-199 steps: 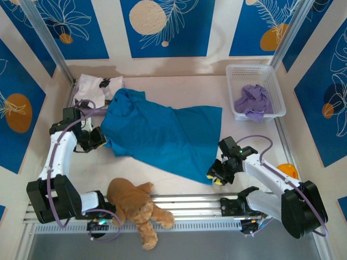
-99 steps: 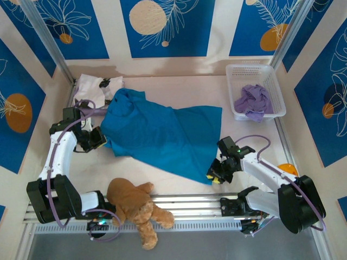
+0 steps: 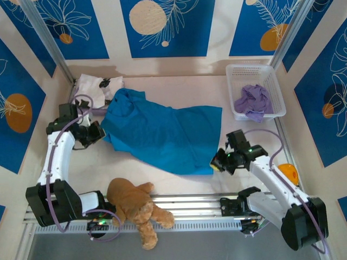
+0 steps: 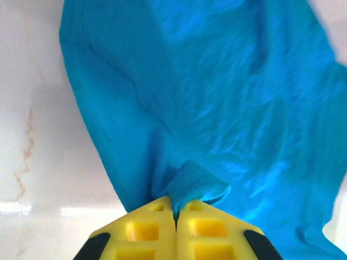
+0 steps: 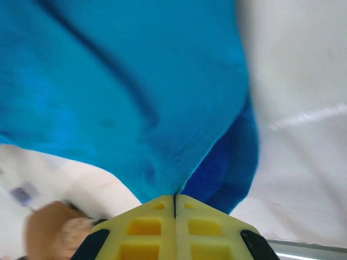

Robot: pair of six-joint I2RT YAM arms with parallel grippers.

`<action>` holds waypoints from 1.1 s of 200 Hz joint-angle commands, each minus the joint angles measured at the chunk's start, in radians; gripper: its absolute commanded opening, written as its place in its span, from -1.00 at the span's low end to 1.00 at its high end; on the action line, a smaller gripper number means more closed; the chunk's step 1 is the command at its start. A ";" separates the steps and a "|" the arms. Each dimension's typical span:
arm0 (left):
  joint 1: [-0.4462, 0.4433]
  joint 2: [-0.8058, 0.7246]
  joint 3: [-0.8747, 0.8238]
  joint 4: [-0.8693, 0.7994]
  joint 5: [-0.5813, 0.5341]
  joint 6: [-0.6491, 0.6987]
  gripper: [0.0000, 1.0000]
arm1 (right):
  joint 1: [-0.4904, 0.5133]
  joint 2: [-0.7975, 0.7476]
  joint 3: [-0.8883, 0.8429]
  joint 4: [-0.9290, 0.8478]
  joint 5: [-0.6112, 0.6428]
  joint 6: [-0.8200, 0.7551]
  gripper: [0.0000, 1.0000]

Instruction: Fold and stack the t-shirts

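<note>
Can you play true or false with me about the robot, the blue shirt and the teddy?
1. The left gripper is shut on the blue t-shirt. True.
2. The right gripper is open and holds nothing. False: it is shut on an edge of the blue t-shirt.
3. The teddy bear sits in the white basket. False: the lavender shirts lie in the basket, and the teddy bear lies outside it, at the near edge.
4. The white shirt with black blotches lies in the far left corner. True.
</note>
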 commanded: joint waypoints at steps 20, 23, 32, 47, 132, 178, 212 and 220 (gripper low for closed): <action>0.011 0.049 0.256 0.124 0.123 -0.054 -1.00 | -0.077 -0.029 0.363 -0.061 -0.002 -0.076 -1.00; 0.012 0.055 0.271 0.134 0.127 -0.056 -1.00 | -0.080 -0.024 0.392 -0.065 -0.001 -0.081 -1.00; 0.012 0.071 0.321 0.160 0.147 -0.062 -1.00 | -0.086 -0.001 0.494 -0.079 0.009 -0.093 -1.00; 0.010 0.104 0.424 0.186 0.175 -0.075 -1.00 | -0.092 0.049 0.658 -0.113 0.024 -0.123 -1.00; 0.008 0.084 0.690 0.537 0.127 -0.331 -1.00 | -0.094 0.120 1.111 -0.078 0.241 -0.267 -1.00; 0.006 0.072 0.878 0.551 0.011 -0.272 -1.00 | -0.090 0.108 1.204 0.019 0.348 -0.386 -1.00; 0.006 0.054 0.964 0.550 -0.067 -0.228 -1.00 | -0.090 0.103 1.280 0.082 0.413 -0.458 -1.00; 0.006 0.047 0.974 0.548 -0.079 -0.220 -1.00 | -0.090 0.097 1.290 0.095 0.422 -0.471 -1.00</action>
